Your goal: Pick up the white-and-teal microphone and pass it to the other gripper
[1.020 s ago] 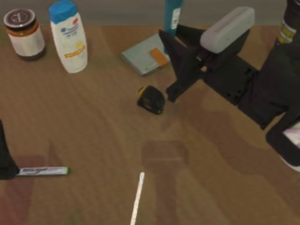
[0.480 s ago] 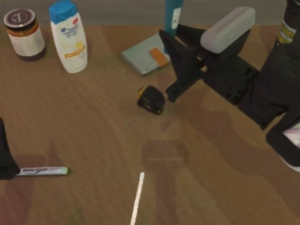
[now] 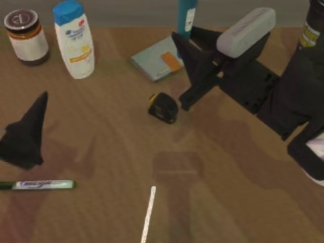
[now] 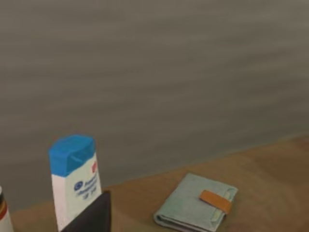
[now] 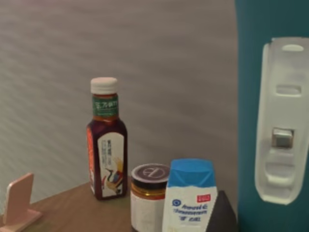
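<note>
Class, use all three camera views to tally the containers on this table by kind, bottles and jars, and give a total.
Bottles: 2 (white bottle with a blue cap; dark sauce bottle with a white cap, seen only in the right wrist view)
Jars: 1 (jar with a dark lid)
Total: 3

My right end effector is raised, fingers clamped; my left end effector hangs apart, far leftward.

right gripper: black wedge jaws | pale grey rounded block | left gripper: black
</note>
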